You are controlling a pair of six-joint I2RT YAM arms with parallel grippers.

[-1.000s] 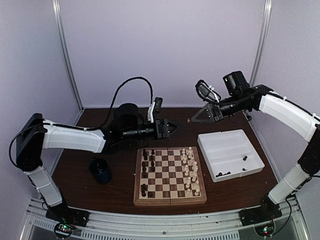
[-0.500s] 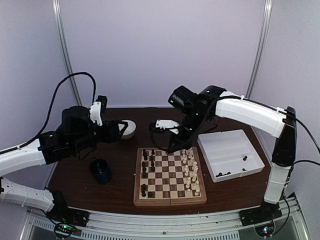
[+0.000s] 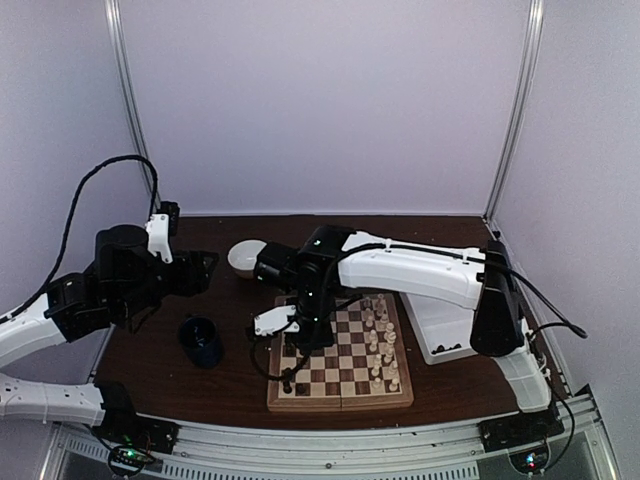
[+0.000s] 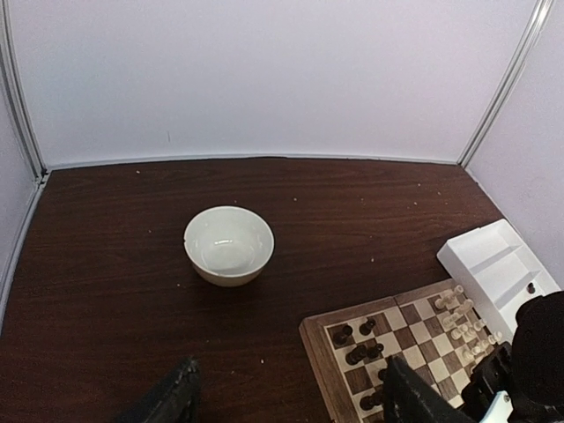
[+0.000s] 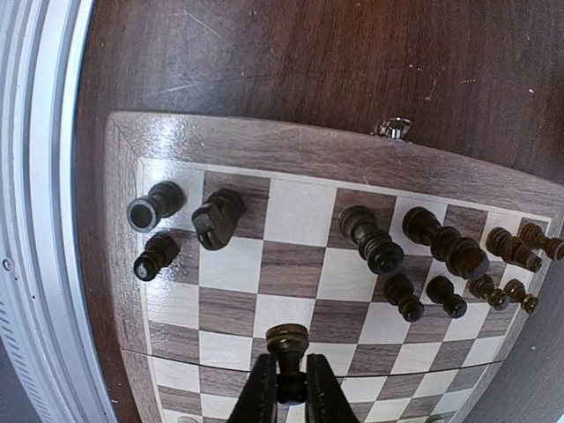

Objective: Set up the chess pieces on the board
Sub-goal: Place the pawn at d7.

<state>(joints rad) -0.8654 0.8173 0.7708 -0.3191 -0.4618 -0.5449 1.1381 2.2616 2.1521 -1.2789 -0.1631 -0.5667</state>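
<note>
The board [image 3: 340, 403] lies at the table's middle front. Cream chess pieces [image 3: 381, 340] stand along its right side and dark ones [image 3: 290, 312] along its left. My right gripper [image 3: 298, 338] hangs over the left half of the board [image 5: 264, 145], shut on the stem of a dark piece [image 5: 287, 340] held just above the squares. Several dark pieces [image 5: 381, 254] stand near the board's left edge. My left gripper [image 3: 203, 268] is raised left of the board, open and empty, its fingers [image 4: 172, 401] wide apart above bare table.
A white bowl [image 4: 229, 244] sits behind the board, to the left. A dark blue cup [image 3: 201, 340] stands left of the board. The white two-compartment tray [image 4: 498, 264] lies to the right, partly hidden by my right arm, with a few dark pieces [image 3: 440, 349] in it.
My right arm has swung from the back right down over the board's left side. My left arm has drawn back to the left, uncovering the bowl, and its jaws have opened wider.
</note>
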